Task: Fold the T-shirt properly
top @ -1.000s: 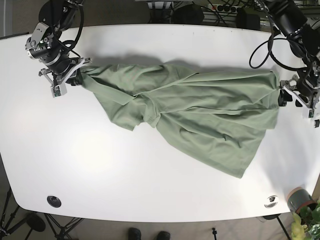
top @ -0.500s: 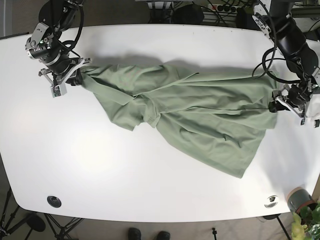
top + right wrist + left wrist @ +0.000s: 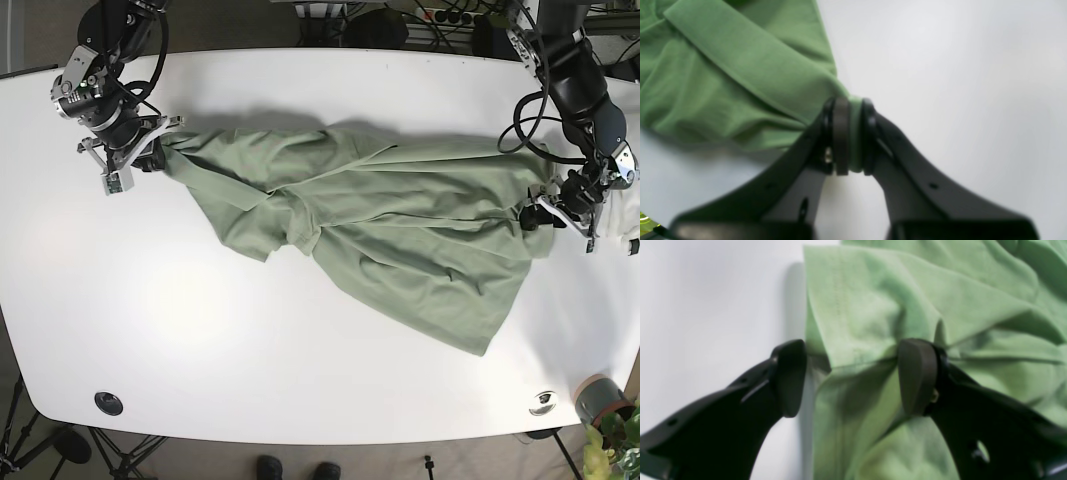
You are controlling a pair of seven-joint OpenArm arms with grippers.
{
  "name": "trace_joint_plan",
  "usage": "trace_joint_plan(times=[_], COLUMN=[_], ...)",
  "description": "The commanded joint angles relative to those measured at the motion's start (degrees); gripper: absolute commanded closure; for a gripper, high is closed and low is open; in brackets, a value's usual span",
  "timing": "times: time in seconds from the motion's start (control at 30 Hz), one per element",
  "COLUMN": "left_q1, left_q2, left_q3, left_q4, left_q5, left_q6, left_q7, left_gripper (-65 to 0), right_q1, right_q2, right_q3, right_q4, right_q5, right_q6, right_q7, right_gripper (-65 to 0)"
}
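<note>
The T-shirt [image 3: 907, 306] filled the right part of the left wrist view, with a stitched hem edge running down beside the bare white desk [image 3: 706, 306]. The left gripper [image 3: 851, 375] was released: its two jaws stood well apart, one over the desk just beside the hem and the other resting on the cloth, with a raised fold between them. I judge that it was placed so in order to take this edge, but it was not clenched on it.

In the right wrist view the right gripper [image 3: 849, 135] was clenched on the T-shirt [image 3: 740, 76]; a thin strip of green cloth showed between its two pads. The cloth ran from this point in tight folds to the upper left, which suggests that the corner was held to keep the fabric stretched.

In the base view the T-shirt [image 3: 400, 230] lay spread but wrinkled across the middle of the desk [image 3: 300, 380], not yet folded. The right gripper [image 3: 135, 160] held one end at the left of the picture, and the left gripper [image 3: 553, 213] was at the opposite edge, at the right. The two ends were probably taken so that the cloth could be pulled flat before any fold. A plant pot [image 3: 598, 398] stood beyond the desk corner, far from the work.
</note>
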Motion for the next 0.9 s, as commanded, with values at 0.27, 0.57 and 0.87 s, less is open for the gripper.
trace_joint_plan(times=[0.27, 0.57, 0.87], left_q1=[-0.3, -0.2, -0.2], left_q2=[-0.8, -0.7, -0.7], left_q3=[0.1, -0.3, -0.3], left_q4=[2.7, 4.7, 5.2], left_q5=[-0.1, -0.1, -0.3], left_q6=[-0.1, -0.1, -0.1], left_q7=[-0.2, -0.4, -0.6], left_gripper=[-40.3, -18.3, 0.0], right_q1=[0.3, 0.3, 0.3], right_q2=[0.5, 0.5, 0.5], right_q3=[0.1, 0.1, 0.1], right_q4=[1.3, 1.2, 1.2], right_q5=[1.0, 1.0, 1.0], right_q6=[-0.07, -0.07, -0.07], right_q7=[1.1, 1.1, 1.1], right_gripper=[0.0, 0.0, 0.0])
